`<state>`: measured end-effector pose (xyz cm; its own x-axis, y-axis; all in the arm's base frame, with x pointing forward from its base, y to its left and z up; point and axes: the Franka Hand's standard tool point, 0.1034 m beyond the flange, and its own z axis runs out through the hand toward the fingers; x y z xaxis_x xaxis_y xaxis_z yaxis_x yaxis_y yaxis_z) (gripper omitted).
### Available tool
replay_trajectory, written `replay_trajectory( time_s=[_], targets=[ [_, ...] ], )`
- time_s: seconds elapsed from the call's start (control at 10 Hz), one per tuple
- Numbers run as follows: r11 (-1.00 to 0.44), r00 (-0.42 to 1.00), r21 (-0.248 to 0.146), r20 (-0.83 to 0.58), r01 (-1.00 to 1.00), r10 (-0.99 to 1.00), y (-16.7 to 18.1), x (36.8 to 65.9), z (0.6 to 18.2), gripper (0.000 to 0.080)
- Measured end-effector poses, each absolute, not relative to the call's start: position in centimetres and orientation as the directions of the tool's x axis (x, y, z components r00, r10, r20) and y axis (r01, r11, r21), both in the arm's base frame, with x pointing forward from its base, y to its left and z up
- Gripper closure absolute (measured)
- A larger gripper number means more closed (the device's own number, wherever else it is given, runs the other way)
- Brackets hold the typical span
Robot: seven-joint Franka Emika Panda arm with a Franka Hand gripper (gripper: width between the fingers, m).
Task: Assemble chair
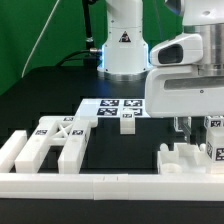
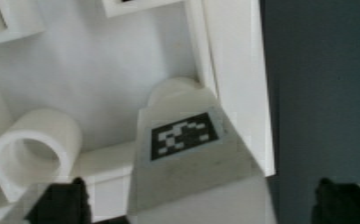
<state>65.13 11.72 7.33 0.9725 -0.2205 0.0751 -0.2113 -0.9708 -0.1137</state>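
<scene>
- The gripper (image 1: 190, 128) hangs low over the near corner at the exterior view's right, directly above a clump of white chair parts (image 1: 190, 157).
- The chair is not built. Its pieces lie loose: a blocky cluster (image 1: 50, 145) near, at the exterior view's left; one small block (image 1: 127, 122) mid-table, just on the near side of the marker board (image 1: 112, 104); and the clump under the hand.
- In the wrist view the jaws stand wide apart and hold nothing. A tagged piece (image 2: 191, 150) sits between them, with a gap to the dark fingertips (image 2: 61, 202) on each side.
- A round peg (image 2: 35, 150) lies just beside that piece, on the side of one finger.
- I read this step as the grasp of the tagged piece, with the closing not yet begun.
- To do it well, centre the piece between the pads first; it looks slightly nearer one finger.
- Keep that finger clear of the peg, or the squeeze may catch both.
- Go low enough for the pads to meet the flat flanks rather than the tapered end.
- Close slowly and lift straight up, since the neighbouring parts and the front rail (image 1: 100, 183) crowd the spot.
</scene>
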Motion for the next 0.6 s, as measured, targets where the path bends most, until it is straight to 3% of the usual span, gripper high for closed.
replay_trajectory(
  time_s=[0.1,0.2,0.4,0.6],
  targets=[
    [-0.970,0.972,-0.114,0.075,-0.213,-0.223,11.73,65.12,7.33,0.0273],
    [-0.942,0.946,-0.125,0.062,-0.310,-0.319,11.83,65.11,7.33,0.0473],
    [-0.896,0.901,-0.130,0.046,-0.424,-0.432,11.65,65.12,7.32,0.0512],
    [-0.730,0.736,-0.127,0.006,-0.671,-0.677,11.58,65.05,7.36,0.0512]
  ],
)
